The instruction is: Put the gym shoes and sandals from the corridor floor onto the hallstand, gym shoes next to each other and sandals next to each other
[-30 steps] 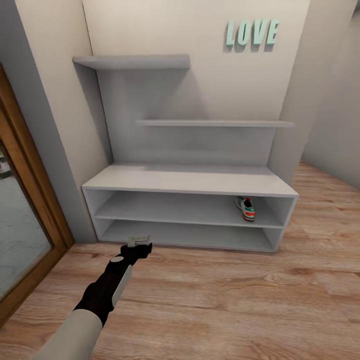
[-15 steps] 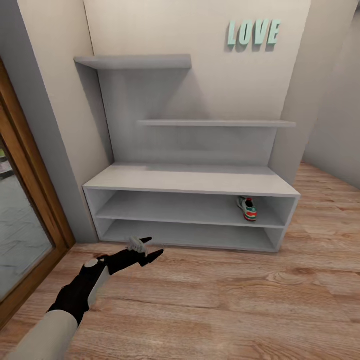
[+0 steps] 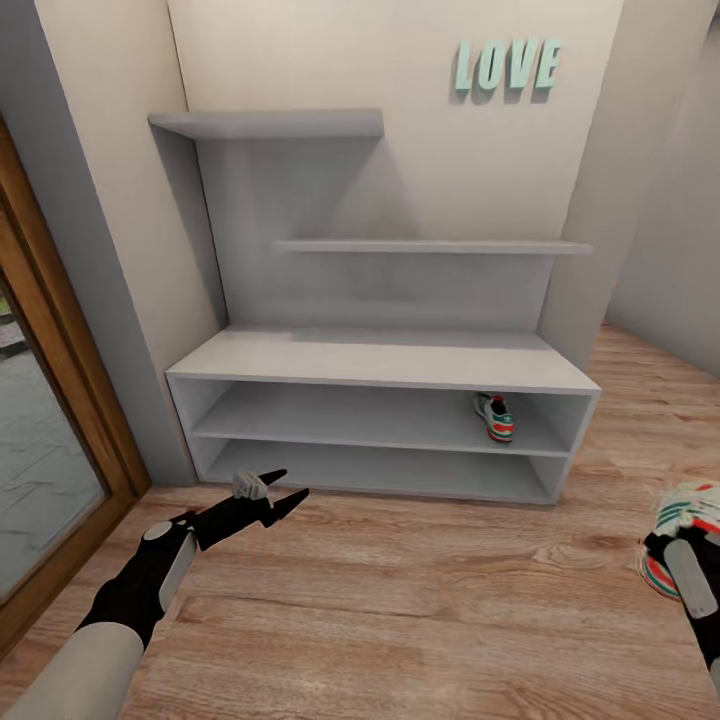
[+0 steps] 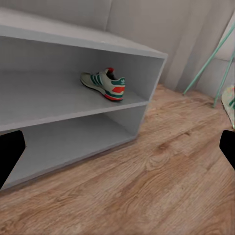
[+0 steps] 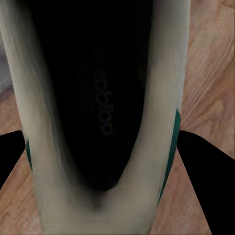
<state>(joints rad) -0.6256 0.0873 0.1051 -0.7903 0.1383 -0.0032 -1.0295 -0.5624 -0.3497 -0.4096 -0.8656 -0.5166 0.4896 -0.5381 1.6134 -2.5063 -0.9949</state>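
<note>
One gym shoe (image 3: 492, 417) lies on the right end of the hallstand's (image 3: 380, 360) upper low shelf, also seen in the left wrist view (image 4: 105, 84). The second gym shoe (image 3: 684, 512) is held above the corridor floor (image 3: 430, 600) at the right edge, my right gripper (image 3: 672, 542) shut on it. Up close, its dark inside (image 5: 98, 112) sits between the black fingers (image 5: 205, 161). My left gripper (image 3: 292, 483) hovers open and empty in front of the bottom shelf's left part. The two sandals are out of view.
A wood-framed glass door (image 3: 40, 450) lines the left side. Two stepped wall shelves (image 3: 420, 246) rise above the bench top, under teal "LOVE" letters (image 3: 505, 66). Bare plank floor stretches in front of the rack.
My right gripper has come into view at the right edge with a gym shoe. The left arm drew back and left, and its fingers spread open.
</note>
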